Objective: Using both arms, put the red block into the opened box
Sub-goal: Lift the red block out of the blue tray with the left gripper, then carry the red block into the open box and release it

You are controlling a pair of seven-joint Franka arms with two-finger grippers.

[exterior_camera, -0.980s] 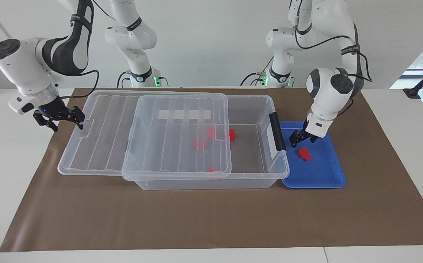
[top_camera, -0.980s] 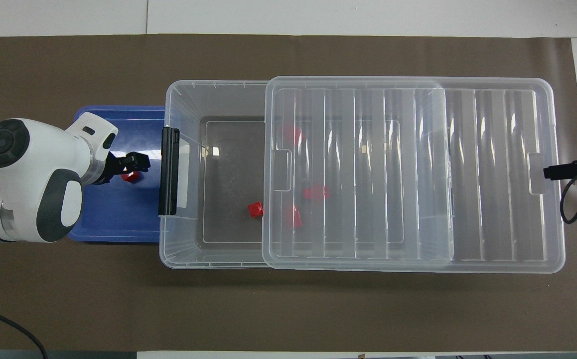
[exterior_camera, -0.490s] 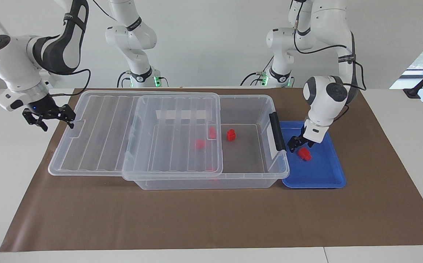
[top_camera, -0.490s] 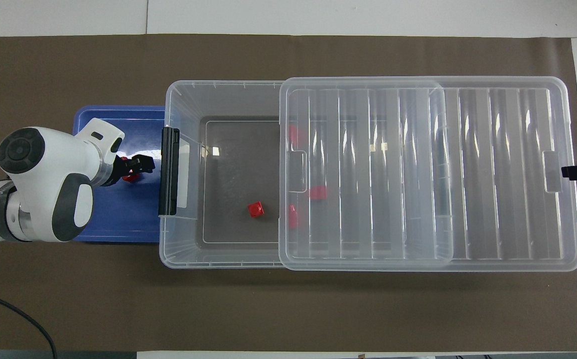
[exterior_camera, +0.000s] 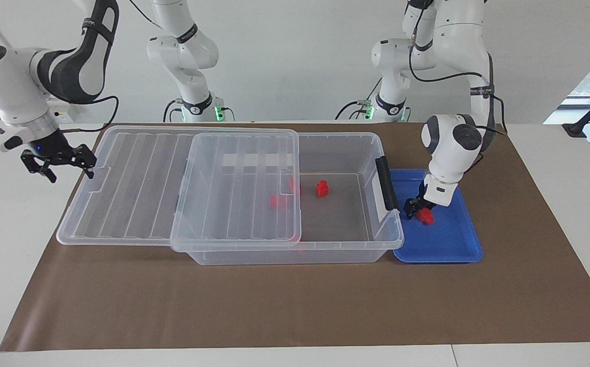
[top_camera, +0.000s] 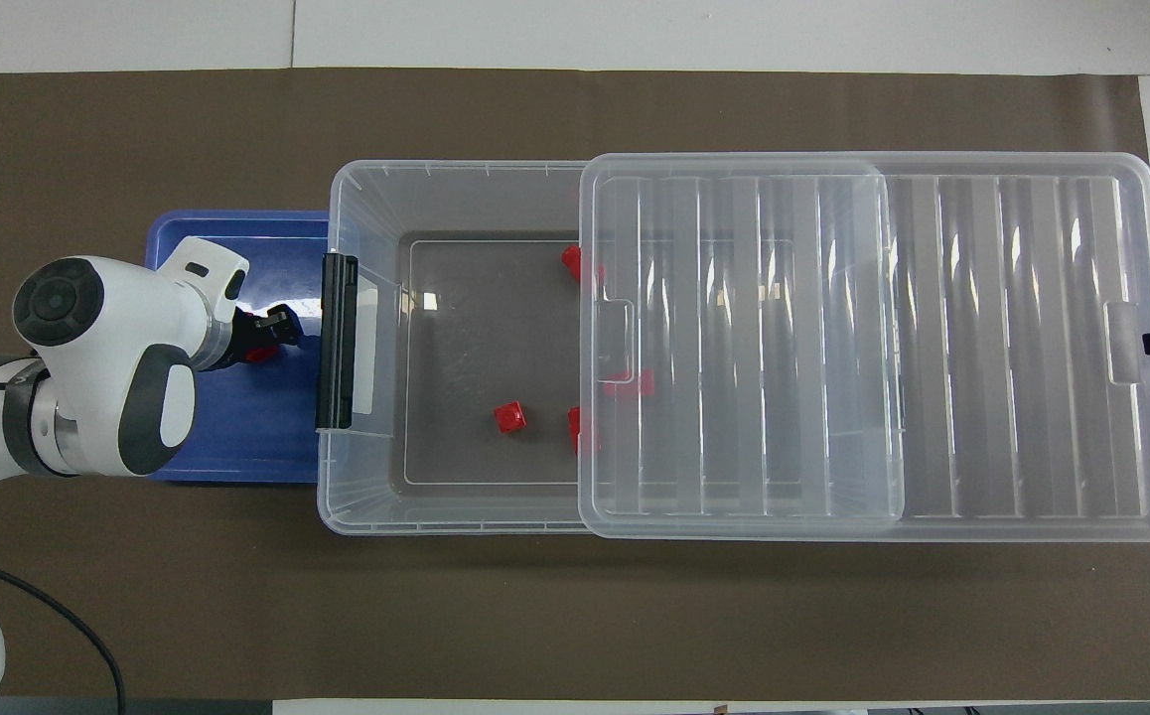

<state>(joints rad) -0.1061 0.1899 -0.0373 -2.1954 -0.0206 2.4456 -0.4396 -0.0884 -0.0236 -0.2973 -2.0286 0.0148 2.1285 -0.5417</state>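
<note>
Slid further toward the right arm's end of the table, the ribbed lid (exterior_camera: 178, 186) is now drawn well off the box (exterior_camera: 346, 244), and the left gripper (exterior_camera: 418, 210) has been lowered onto the red block (exterior_camera: 426, 217) in the blue tray (exterior_camera: 440, 250). Its fingers are seen narrowed around that block, though a firm grip cannot be told yet. At the lid's outer edge the right gripper (exterior_camera: 56, 162) is held by the tab, fingers spread wide, touching or just beside it.

Progress so far: the box is opened over the half nearest the tray, and a few red blocks (top_camera: 509, 417) are already lying on its floor, some under the lid's edge. Left to be done, as judged from here, are the lift, the carry and the drop. In the way are the box's end wall and its black latch (exterior_camera: 386, 182), which must be cleared; the brown mat (exterior_camera: 295, 306) around is otherwise unoccupied.
</note>
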